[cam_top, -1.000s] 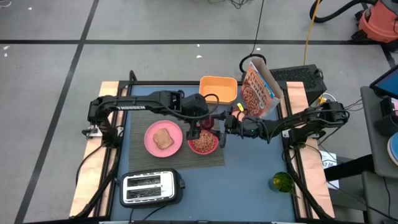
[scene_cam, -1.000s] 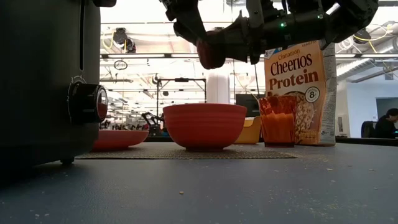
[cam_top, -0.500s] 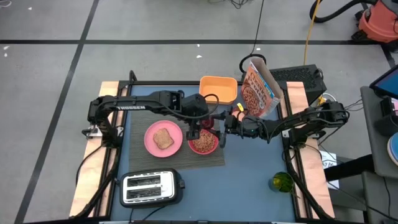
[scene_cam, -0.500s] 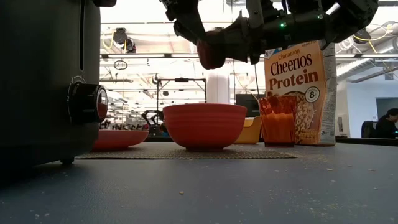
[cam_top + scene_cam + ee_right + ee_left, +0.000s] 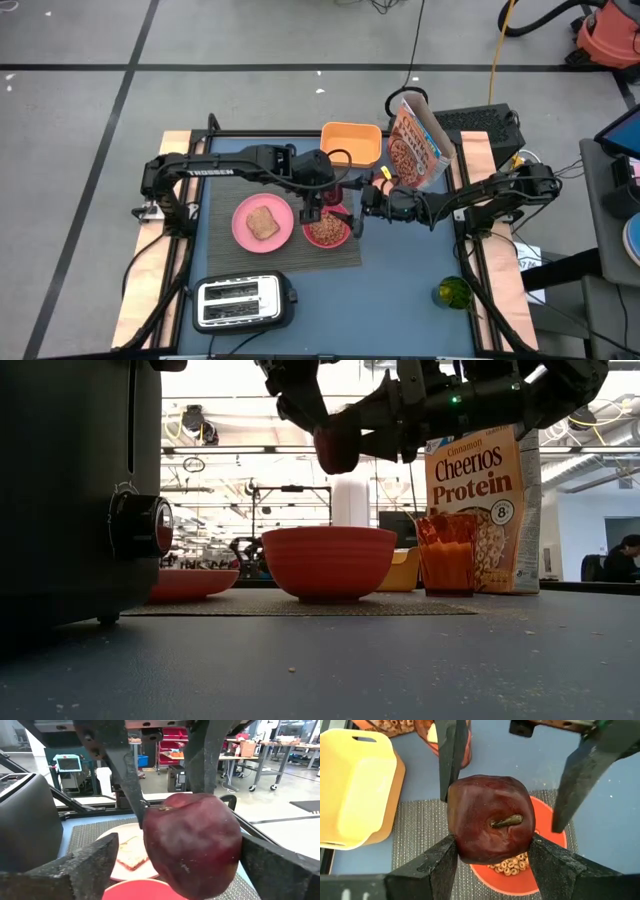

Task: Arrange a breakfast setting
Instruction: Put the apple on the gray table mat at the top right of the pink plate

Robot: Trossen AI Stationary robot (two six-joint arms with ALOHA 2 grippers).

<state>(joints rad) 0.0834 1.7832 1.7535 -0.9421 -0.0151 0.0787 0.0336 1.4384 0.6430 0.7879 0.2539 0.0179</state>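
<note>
A dark red fruit [image 5: 490, 820] hangs in the air above the pink bowl [image 5: 326, 230] of cereal rings, which stands on the grey placemat [image 5: 220, 255]. My left gripper [image 5: 490, 862] reaches in from the table's left and is shut on the fruit. My right gripper [image 5: 182, 865] comes level from the right and stands open, one finger on each side of the fruit [image 5: 192, 840]. The toast [image 5: 263, 222] lies on the pink plate [image 5: 243, 235], left of the bowl on the placemat. My left gripper pinches the fruit by two opposite sides [image 5: 457, 845] between its two fingers. It slants down at the fruit from the table's left. The fruit is lifted clear above the bowl, its stem [image 5: 506, 821] toward the left wrist. My right gripper stands close around the fruit; whether one finger [image 5: 260, 862] touches it, I cannot tell.
A black-and-silver toaster [image 5: 243, 300] stands at the near edge. A yellow container [image 5: 351, 143], an orange glass [image 5: 445, 555] and a cereal box [image 5: 412, 150] stand behind the bowl. A green object [image 5: 452, 292] lies at the near right.
My right gripper has opened, its fingers drawing apart from the fruit. The fruit stays where it was above the bowl, between my left gripper's fingers. Neither arm has travelled.
</note>
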